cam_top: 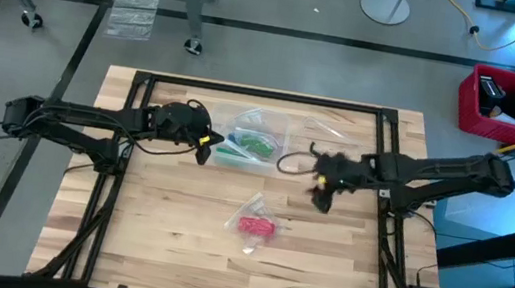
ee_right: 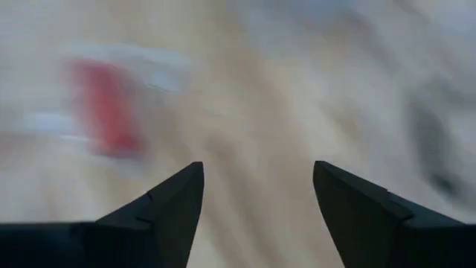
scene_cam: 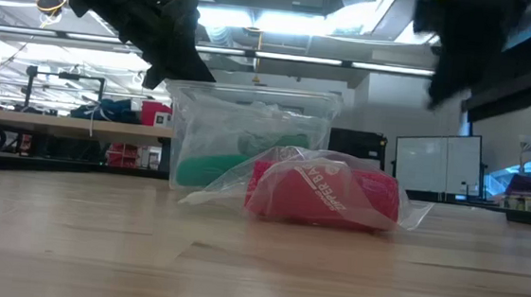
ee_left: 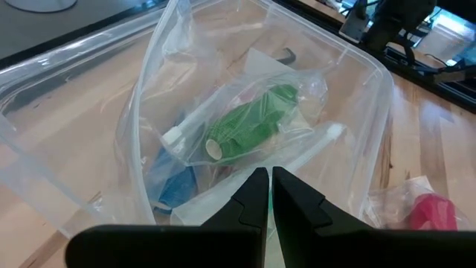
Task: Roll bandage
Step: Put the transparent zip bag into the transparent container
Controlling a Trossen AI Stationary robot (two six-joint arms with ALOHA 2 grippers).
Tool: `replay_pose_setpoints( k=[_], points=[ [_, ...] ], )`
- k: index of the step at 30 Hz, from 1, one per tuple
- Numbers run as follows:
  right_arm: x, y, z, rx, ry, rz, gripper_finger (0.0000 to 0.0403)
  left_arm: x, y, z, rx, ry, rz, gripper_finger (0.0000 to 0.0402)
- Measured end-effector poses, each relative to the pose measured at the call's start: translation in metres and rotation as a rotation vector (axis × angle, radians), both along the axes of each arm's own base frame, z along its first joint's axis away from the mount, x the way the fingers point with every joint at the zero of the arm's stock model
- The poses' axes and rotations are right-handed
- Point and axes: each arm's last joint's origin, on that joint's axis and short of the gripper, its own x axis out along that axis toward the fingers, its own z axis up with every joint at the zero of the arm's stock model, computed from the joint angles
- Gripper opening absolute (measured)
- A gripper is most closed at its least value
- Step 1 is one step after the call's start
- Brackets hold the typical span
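The red bandage [cam_top: 258,227] lies rolled up inside a small clear bag [scene_cam: 324,193] on the wooden table, near its middle. My right gripper [cam_top: 321,197] hangs open above the table to the bandage's right and a little farther back. Its wrist view is blurred and shows the bandage [ee_right: 108,108] ahead of the fingers. My left gripper [ee_left: 265,195] is shut at the left end of a clear plastic box [cam_top: 256,139]. My left gripper's shut fingertips [ee_left: 253,190] stand just above clear bags lying in the box; whether they touch the plastic I cannot tell.
The clear box [scene_cam: 247,138] stands behind the bandage. It holds a green roll in a bag [ee_left: 249,123] and something blue [ee_left: 177,186]. A black loop [cam_top: 291,159] of cable on my right gripper hangs in the air by the box's right end. Bare wood spreads toward the near edge.
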Motion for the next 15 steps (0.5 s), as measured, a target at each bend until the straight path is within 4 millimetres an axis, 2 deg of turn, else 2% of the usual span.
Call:
replay_pose_setpoints(
  k=[3,6,11,15],
  points=[
    [0.022,0.023,0.002,0.035,-0.24,0.245,0.0258,0.0,-0.001,0.0,0.002,0.001,-0.006,0.0012],
    [0.04,0.045,-0.011,-0.034,-0.365,0.432,0.0259,0.001,-0.004,0.0,0.013,0.004,-0.024,0.0012],
    [0.061,0.071,-0.042,-0.206,-0.351,0.591,0.0259,0.002,-0.008,0.0,0.029,0.008,-0.053,0.0012],
    [0.076,0.085,-0.065,-0.23,-0.349,0.674,0.0259,0.002,-0.01,0.0,0.042,0.013,-0.069,0.0012]
  ],
)
